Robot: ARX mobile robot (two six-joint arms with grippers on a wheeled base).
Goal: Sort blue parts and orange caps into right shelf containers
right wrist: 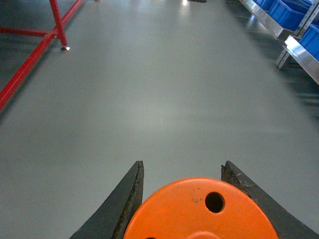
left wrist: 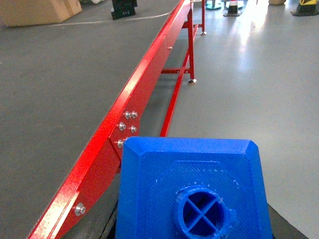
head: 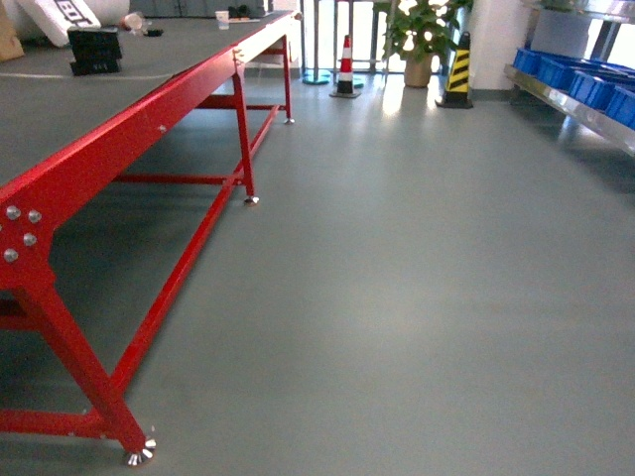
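Right gripper (right wrist: 182, 199) has its two dark fingers shut on a small round orange plastic cap (right wrist: 199, 211). Left gripper (left wrist: 194, 219) holds a small blue plastic block (left wrist: 192, 191), fingers mostly hidden. Big blue plastic crates (head: 580, 79) sit far right on a metal shelf (head: 571, 109).

The blue part (left wrist: 194, 194) hides the left claw; orange cap (right wrist: 199, 211) cropped below.

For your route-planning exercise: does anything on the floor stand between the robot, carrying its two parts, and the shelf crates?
Nothing visible does. Bare grey floor stretches to the blue crates; the red table stays left.
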